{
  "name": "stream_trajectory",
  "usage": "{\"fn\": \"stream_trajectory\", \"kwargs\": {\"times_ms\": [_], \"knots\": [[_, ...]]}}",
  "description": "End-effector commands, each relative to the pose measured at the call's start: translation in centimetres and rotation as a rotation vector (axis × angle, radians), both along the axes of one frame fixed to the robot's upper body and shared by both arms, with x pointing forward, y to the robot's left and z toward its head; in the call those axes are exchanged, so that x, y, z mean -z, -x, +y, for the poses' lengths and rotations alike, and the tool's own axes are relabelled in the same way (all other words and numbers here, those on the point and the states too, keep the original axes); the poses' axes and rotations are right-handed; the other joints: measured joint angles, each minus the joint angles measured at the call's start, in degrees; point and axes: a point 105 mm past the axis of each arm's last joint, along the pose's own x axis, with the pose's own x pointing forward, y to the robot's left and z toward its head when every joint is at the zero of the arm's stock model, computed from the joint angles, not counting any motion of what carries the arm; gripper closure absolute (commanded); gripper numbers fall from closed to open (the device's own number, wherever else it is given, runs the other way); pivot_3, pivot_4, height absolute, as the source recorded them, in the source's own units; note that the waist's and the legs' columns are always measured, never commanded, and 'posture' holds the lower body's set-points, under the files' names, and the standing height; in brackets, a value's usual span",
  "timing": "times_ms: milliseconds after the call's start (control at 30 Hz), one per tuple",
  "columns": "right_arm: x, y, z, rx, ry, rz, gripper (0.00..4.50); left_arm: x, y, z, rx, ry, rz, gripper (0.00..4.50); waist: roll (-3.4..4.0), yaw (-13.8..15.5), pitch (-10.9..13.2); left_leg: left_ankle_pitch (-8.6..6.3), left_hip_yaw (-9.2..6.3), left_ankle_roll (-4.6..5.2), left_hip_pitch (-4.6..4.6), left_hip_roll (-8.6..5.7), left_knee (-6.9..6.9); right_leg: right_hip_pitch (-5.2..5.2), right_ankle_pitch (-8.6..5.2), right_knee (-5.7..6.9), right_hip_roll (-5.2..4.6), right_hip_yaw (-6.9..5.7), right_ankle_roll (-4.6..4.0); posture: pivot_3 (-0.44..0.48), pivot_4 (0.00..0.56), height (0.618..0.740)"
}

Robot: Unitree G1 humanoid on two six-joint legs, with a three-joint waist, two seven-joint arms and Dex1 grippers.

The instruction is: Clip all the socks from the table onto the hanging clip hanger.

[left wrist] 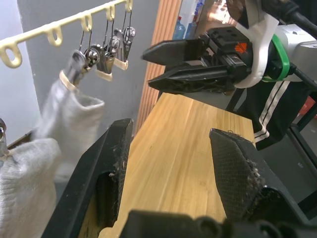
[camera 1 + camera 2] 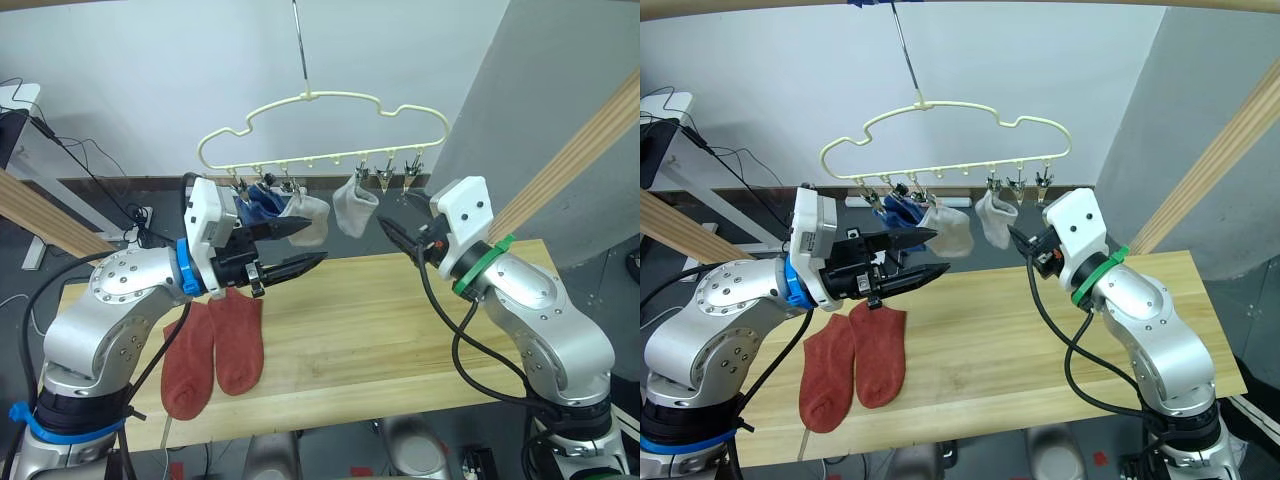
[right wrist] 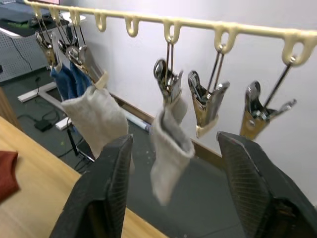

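Left eye view: two red socks [image 2: 213,345] lie lower left on the bench [image 2: 400,330]; both grippers, left gripper [image 2: 300,248] and right gripper [image 2: 393,232], are apart and empty. I should pinch one cuff only.

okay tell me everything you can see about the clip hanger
The clip hanger is a pale cream frame, plastic by its look, hung from a thin metal hook above the table's far edge. A row of loops along its lower bar carries metal clips. Two grey socks and blue socks hang clipped; two clips hang empty. Neither gripper touches it.
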Motion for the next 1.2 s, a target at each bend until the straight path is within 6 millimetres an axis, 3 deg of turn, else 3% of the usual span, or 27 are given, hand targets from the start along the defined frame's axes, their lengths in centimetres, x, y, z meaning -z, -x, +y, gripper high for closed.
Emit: {"fn": "stream_trajectory", "kwargs": {"times_ms": [33,200,367,1200], "knots": [[-0.6,-0.4,0.4,0.034,-0.023,-0.026,1.75,-0.9,0.1,-0.2,0.017,0.011,-0.025,1.76,0.0,-0.01,0.0,0.0,0.0,0.0,0.0,0.0,0.0,-0.01,0.0,0.0,0.0,0.01,0.0,-0.232,0.32,0.74],[-0.4,-1.6,0.8,0.078,-0.034,-0.021,1.75,-1.2,-0.2,-0.1,0.013,0.005,-0.043,1.76,0.0,0.07,0.0,0.0,0.0,0.0,0.0,-0.01,0.01,-0.01,0.0,0.01,0.0,0.0,-0.01,-0.223,0.315,0.74],[-0.3,-2.0,0.9,0.096,-0.034,-0.026,2.95,-1.2,-0.4,-0.1,0.01,0.009,-0.042,1.76,0.0,0.3,0.0,0.0,0.0,0.0,-0.03,0.01,0.0,-0.03,0.0,0.0,-0.02,0.0,-0.01,-0.214,0.31,0.74],[-1.8,-4.0,0.1,0.217,-0.098,-0.082,2.95,-1.1,-0.7,-0.3,0.014,0.002,-0.055,1.76,0.0,0.8,0.0,0.0,0.0,0.0,-0.03,0.01,0.01,-0.04,0.01,0.04,-0.03,0.0,-0.02,-0.211,0.306,0.74]]}}
